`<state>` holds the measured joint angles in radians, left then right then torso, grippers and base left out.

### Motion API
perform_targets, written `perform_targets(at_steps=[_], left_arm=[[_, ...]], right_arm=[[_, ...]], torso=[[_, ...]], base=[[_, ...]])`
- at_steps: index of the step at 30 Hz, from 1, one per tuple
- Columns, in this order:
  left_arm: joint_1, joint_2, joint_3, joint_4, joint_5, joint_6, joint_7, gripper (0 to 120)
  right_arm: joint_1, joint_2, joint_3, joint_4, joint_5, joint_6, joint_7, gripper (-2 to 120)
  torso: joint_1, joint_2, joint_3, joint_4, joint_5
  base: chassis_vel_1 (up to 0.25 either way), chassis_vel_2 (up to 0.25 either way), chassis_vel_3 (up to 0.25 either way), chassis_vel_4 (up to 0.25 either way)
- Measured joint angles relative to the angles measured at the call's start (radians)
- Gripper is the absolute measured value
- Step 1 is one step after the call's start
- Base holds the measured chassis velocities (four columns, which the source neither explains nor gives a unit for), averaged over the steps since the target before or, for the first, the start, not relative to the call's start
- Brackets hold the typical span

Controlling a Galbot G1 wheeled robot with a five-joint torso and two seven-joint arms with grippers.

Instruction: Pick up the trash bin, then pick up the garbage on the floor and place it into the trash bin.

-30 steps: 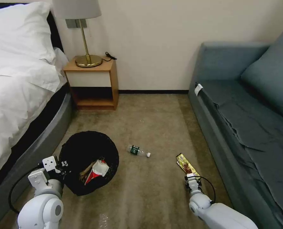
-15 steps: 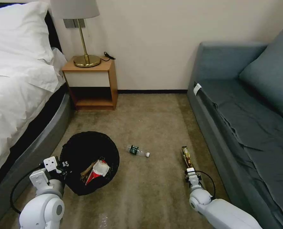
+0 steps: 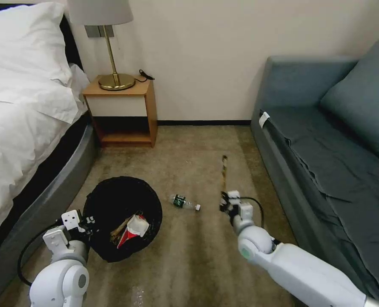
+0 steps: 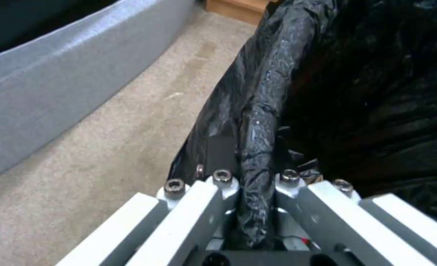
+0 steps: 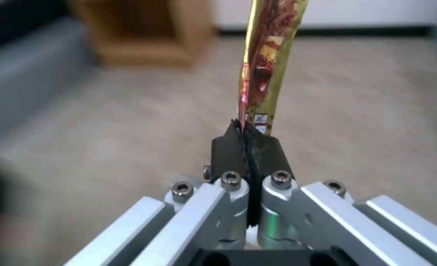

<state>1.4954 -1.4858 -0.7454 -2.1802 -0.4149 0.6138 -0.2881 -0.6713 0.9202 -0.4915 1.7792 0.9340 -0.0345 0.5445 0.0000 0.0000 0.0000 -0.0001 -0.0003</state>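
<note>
The left claw point(image 4: 250, 207) is clenched on the rim of the trash bin point(image 3: 108, 200). The rolled edge of the black liner bag runs straight between its two fingers, and this seems a sensible hold, because the bin is much wider than the claw and only the thin rim can fit inside. The bin is at the robot's left, near the grey base of the bed point(image 3: 49, 187), with its mouth open upward so that pieces can drop in. The liner is crinkly, shiny plastic. In the bin lie a red-and-white snack packet point(image 3: 132, 228) and a crumpled brown paper bag point(image 3: 119, 227).

The right claw point(image 5: 248, 144) is closed tight on one end of the gold-brown wrapper point(image 5: 265, 55), which stands up from the dark pads like a long, flat, glossy strip. It is held above the carpet point(image 3: 189, 256), between the bin and the sofa point(image 3: 325, 162). I judge that gripping it by the end keeps it hanging free for the drop into the bin.

The small clear bottle point(image 3: 185, 202) with green label lies on its side on the carpet, between the bin and the right claw, not yet collected. The carpet is short, beige and a little rough.
</note>
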Motion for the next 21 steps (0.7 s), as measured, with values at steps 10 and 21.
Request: perform_targets(at_steps=[10, 21], left_arm=[[-0.003, -0.003, 0.008, 0.002, -0.001, 0.007, -0.001, 2], [-0.01, -0.01, 0.016, 0.013, -0.002, 0.014, -0.004, 2]], right_arm=[[0.157, 0.102, -0.217, 0.134, 0.097, 0.036, 0.024, 0], [0.207, 0.187, -0.408, 0.13, 0.113, 0.027, 0.045, 0]], torso=[[0.0, 0.0, 0.0, 0.0003, 0.0], [0.0, 0.0, 0.0, 0.0001, 0.0001]], base=[[0.0, 0.0, 0.0, 0.0], [0.0, 0.0, 0.0, 0.0]])
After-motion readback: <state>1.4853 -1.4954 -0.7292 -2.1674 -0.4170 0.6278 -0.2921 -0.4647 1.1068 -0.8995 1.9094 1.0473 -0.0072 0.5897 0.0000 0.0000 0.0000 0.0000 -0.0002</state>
